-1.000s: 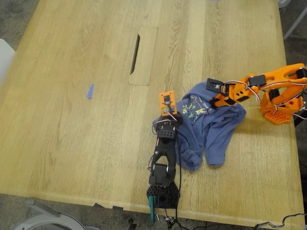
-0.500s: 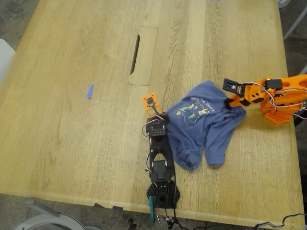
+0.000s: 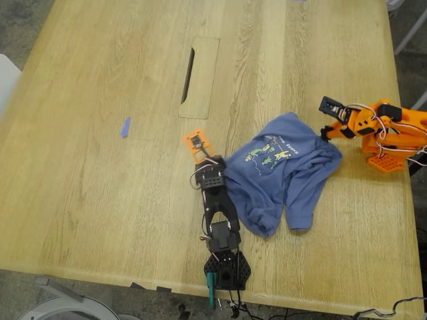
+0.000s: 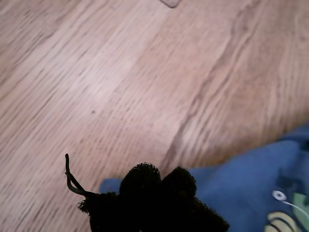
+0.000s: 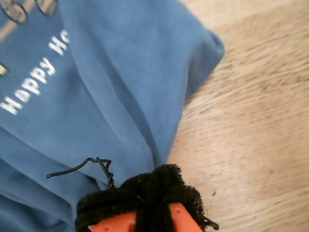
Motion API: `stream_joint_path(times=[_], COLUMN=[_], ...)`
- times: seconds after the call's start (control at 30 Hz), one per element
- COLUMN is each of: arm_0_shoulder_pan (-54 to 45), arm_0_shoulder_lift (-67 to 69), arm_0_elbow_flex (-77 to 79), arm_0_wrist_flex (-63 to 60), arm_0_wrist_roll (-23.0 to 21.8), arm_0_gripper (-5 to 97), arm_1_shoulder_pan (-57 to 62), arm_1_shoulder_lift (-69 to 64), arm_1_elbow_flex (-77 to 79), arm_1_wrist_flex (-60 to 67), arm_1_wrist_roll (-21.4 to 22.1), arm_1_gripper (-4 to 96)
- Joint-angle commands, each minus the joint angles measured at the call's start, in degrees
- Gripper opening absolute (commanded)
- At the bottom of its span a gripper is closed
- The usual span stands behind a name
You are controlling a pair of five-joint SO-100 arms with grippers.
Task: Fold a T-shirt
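The T-shirt (image 3: 283, 170), bunched near the desk (image 3: 100, 187) front edge, is judged light, limp and non-slip; pinch a hem edge, both my first gripper (image 4: 158, 180) and my second gripper (image 5: 154, 186) being pressed together, empty.

So the counter (image 3: 100, 200) is a big light oak-looking top with the grain running lengthwise and a long rectangular cable hatch (image 3: 200, 77) set flush into it. Using that hatch as the landmark: the T-shirt (image 3: 283, 173) lies crumpled straight on the wood, off toward the near edge and the exterior view's right of the hatch, print facing up. A small blue tape scrap (image 3: 125, 127) sits on bare wood on the hatch's other side, well apart from the shirt.
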Motion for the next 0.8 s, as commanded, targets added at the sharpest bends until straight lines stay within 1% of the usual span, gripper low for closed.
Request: stream_joint_path(times=[0.0, 0.2, 0.37, 0.6, 0.7, 0.77], arm_0_shoulder_pan=[5.2, 15.0, 24.3, 34.6, 36.3, 35.3], arm_0_shoulder_lift=[8.6, 13.0, 14.7, 14.8, 14.4, 14.3], arm_0_elbow_flex=[-7.8, -12.0, -12.5, -5.6, -0.4, 3.9], arm_0_wrist_flex=[5.4, 15.2, 20.1, 18.5, 14.9, 11.7], arm_0_wrist_roll=[0.0, 0.3, 0.1, -1.0, -1.7, -2.0], arm_0_gripper=[0, 0, 0, 0, 0, 0], arm_1_shoulder_pan=[-0.3, -5.2, -9.1, -12.6, -13.8, -14.7], arm_1_shoulder_lift=[-6.9, -25.6, -39.4, -50.0, -52.8, -53.3], arm_1_elbow_flex=[-9.2, -22.9, -27.2, -24.1, -21.6, -18.5], arm_1_wrist_flex=[-2.0, -9.3, -19.6, -32.4, -36.7, -39.7], arm_1_wrist_roll=[-0.8, -1.1, -0.9, -0.3, 0.2, 0.6], arm_1_gripper=[0.0, 0.0, 0.0, 0.0, 0.0, 0.0])
